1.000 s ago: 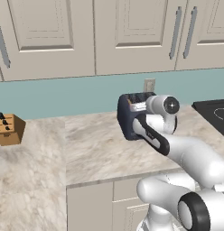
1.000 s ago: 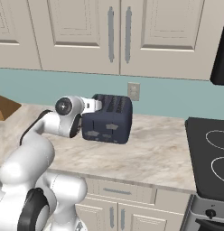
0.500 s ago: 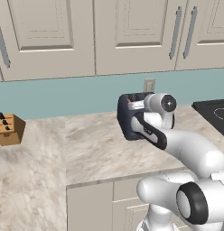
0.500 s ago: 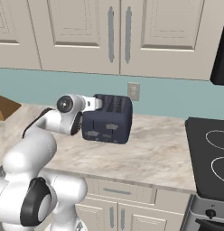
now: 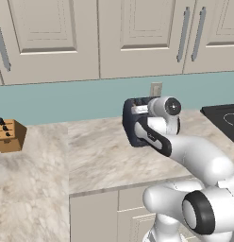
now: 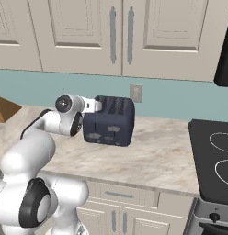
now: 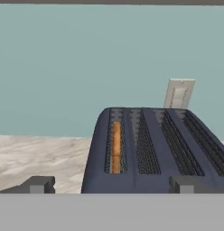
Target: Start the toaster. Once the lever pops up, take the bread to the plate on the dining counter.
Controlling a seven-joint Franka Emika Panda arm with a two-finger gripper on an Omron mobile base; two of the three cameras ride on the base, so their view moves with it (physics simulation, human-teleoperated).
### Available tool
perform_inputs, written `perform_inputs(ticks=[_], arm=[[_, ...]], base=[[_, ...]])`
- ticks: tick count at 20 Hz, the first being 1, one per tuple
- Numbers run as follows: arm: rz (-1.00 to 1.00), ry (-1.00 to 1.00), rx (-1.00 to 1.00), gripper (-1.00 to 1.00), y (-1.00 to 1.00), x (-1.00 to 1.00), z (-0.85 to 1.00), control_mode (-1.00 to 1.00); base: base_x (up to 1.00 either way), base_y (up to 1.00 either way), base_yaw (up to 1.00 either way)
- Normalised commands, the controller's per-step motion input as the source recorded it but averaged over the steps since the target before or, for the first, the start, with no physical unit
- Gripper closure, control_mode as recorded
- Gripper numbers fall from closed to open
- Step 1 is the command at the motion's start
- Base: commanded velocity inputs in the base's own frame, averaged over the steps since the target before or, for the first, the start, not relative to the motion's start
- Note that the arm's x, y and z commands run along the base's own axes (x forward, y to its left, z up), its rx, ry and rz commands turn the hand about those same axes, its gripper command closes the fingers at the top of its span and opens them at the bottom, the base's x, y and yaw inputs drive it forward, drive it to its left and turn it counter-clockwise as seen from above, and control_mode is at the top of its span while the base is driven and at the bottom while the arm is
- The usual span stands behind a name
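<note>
- Toaster [image 6: 110, 121] stands on the kitchen counter [image 6: 157, 158] near the back wall, just in front of a wall outlet [image 6: 135, 92]. Stove [image 6: 217, 160] lies to its right, knife block [image 5: 10, 135] well apart to its left.
- Bread [image 7: 116, 146] sits down in the leftmost slot as the hand view shows it; an orange-brown edge is visible inside, below the slot rim. The other three slots look empty.
- Gripper [image 7: 109, 185] is at full spread with nothing between the fingers. Its left fingertip is left of the toaster and its right one in front of the right-hand slots in the hand view. It hangs just short of the toaster's left end, roughly level with the top.
- Step in hand, as judged: starting the toaster, i.e. pressing the lever down. Not yet done.
- The lever cannot be made out in any view; the grey panels on the front face [image 6: 106, 131] are the only controls visible. Locating it comes first.
- To do it well: close the fingers or use one fingertip as a pusher, come onto the lever from above, press straight down along its slot until it latches.
- Risk: a sideways push would slide the toaster on the smooth counter toward the wall.
- After pressing, back clear of the slots so that the bread can rise freely.
</note>
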Motion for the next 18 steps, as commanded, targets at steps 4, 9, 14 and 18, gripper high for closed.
perform_inputs(ticks=[4, 9, 14, 18], arm=[[0.0, 0.0, 0.0, -1.0, 0.0, 0.08, 0.0, -1.0], [0.0, 0.0, 0.0, -1.0, 0.0, 0.12, 0.0, -1.0], [0.0, 0.0, 0.0, -1.0, 0.0, 0.06, 0.0, -1.0], [-0.01, 0.0, 0.0, -1.0, 0.0, 0.09, -0.02, -1.0]], base=[[0.0, 0.0, 0.0], [0.0, 0.0, 0.0], [0.0, 0.0, 0.0], [0.0, 0.0, 0.0]])
